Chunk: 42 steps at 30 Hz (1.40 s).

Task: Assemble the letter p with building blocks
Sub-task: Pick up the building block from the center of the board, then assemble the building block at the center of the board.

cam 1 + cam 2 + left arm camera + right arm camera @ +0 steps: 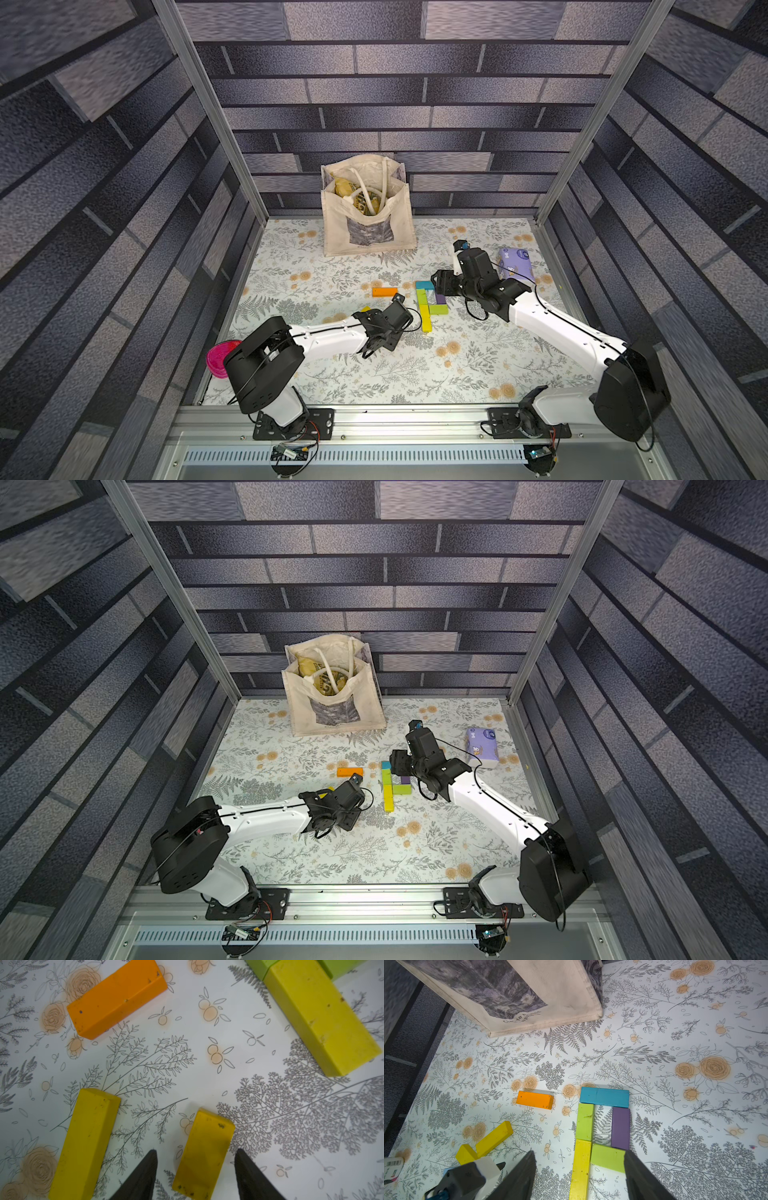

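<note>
I have the left gripper (pixel 195 1150) spread astride a short yellow block (pixel 203 1155), and the right gripper (pixel 578 1152) released beside a lime block (pixel 607 1157).

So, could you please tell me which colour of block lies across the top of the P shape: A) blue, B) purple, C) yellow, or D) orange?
A: the blue block lies across the ends of the lime green block and purple block, while the orange block lies apart.

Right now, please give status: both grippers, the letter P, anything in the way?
Left gripper open, fingers astride short yellow block. Right gripper open over the P. Loop closed: blue block, purple block, lime block. Orange block loose, apart.
</note>
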{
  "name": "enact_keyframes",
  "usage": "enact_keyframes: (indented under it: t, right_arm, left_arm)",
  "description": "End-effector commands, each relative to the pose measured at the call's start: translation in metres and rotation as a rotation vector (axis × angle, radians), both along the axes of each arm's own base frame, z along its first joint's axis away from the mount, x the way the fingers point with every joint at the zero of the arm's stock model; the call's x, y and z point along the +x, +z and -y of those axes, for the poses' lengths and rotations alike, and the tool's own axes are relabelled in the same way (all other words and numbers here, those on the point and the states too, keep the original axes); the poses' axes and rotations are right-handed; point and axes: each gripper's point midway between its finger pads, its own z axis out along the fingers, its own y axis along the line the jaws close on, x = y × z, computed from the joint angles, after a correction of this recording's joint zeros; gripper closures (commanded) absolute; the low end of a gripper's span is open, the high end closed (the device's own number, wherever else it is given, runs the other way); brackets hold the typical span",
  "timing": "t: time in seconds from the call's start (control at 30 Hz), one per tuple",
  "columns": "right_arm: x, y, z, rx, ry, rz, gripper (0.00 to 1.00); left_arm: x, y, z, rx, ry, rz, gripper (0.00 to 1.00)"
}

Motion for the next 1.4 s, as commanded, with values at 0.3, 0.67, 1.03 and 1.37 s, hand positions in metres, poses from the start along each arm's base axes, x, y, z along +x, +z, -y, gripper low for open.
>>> enact_keyframes:
  t: [0.3, 0.67, 1.03, 1.37]
  right_arm:
    - [-0.004, -0.008, 0.008, -0.01, -0.019, -0.035, 0.3]
    - [0.002, -0.011, 0.007, -0.025, -0.026, -0.054, 0.3]
    - [0.005, -0.02, 0.005, -0.034, -0.033, -0.088, 0.3]
    - [0.007, -0.029, 0.003, -0.038, -0.041, -0.118, 0.3]
  left_arm:
    - [-0.001, -0.013, -0.002, -0.019, 0.006, -0.099, 0.62]
    - [0.031, 0.016, -0.002, -0.28, 0.234, -0.143, 0.94]
    - [0.055, 0.033, 0.014, -0.342, 0.329, -0.146, 0.96]
    - [0.068, 0.021, 0.018, -0.382, 0.386, -0.172, 0.95]
